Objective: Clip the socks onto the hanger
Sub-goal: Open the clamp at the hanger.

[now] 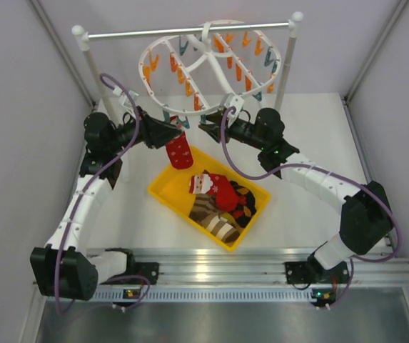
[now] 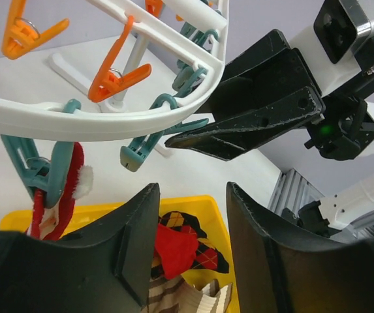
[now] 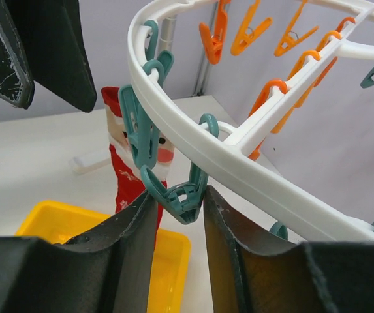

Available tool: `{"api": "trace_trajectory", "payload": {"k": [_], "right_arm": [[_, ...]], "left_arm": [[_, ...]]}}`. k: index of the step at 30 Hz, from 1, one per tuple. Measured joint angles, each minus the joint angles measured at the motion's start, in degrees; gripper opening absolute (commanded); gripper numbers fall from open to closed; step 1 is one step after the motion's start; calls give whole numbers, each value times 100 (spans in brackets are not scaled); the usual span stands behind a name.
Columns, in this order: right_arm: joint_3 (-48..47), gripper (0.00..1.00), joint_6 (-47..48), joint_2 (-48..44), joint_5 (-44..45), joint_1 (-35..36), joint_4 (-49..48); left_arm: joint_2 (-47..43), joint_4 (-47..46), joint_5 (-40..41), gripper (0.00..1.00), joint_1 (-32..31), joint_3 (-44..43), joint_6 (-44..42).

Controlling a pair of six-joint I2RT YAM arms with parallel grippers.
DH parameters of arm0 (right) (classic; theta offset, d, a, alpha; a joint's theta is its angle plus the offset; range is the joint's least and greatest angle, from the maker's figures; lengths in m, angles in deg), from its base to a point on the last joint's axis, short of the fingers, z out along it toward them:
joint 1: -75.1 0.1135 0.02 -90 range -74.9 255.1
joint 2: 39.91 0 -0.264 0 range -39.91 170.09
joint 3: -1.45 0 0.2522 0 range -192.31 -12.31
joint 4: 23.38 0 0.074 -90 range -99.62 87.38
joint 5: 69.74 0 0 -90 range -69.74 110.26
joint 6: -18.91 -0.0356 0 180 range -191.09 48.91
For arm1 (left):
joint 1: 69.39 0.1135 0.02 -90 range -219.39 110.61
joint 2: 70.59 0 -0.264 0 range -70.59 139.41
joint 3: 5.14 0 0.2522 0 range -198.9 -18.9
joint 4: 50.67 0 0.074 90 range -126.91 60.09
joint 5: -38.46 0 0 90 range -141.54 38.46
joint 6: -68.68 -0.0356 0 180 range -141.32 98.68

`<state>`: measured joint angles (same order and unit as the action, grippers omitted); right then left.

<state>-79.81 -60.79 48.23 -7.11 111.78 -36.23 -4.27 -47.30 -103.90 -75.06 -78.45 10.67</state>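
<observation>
The white round hanger [image 1: 211, 63] hangs from the rail, ringed with orange and teal clips. One red Santa sock [image 1: 180, 151] hangs from a teal clip at its near rim; it shows in the left wrist view [image 2: 74, 171] and the right wrist view [image 3: 129, 176]. The other red sock [image 1: 211, 184] lies in the yellow bin. My left gripper [image 1: 178, 131] is open and empty beside the hanging sock [image 2: 190, 195]. My right gripper [image 1: 205, 128] is closing on a teal clip [image 3: 181, 195] under the rim.
A yellow bin [image 1: 163, 194] below the hanger also holds a brown-and-cream striped sock [image 1: 215, 220] and a dark argyle sock [image 1: 245, 201]. The white-and-metal rail stand [image 1: 190, 31] stands at the back. The two grippers' tips are close together under the hanger's near rim.
</observation>
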Motion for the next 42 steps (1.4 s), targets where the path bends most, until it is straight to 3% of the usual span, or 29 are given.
{"api": "trace_trajectory", "payload": {"k": [8,18,30,37,42], "right_arm": [[-11,21,-57,0,-168,0,2],[-184,0,-522,31,-656,-127,72],[-841,0,-1403,315,-1720,-267,98],[-848,0,-1635,420,-1910,-282,151],[-868,0,-1849,422,-2011,-323,125]], "left_arm": [[140,-793,-378,65,-219,85,-59],[828,-1989,-1032,67,-389,87,-407],[927,-3329,-1281,64,-538,203,-247],[739,-3283,-1163,60,-579,240,-319],[616,-3139,-704,64,-590,251,-544]]}}
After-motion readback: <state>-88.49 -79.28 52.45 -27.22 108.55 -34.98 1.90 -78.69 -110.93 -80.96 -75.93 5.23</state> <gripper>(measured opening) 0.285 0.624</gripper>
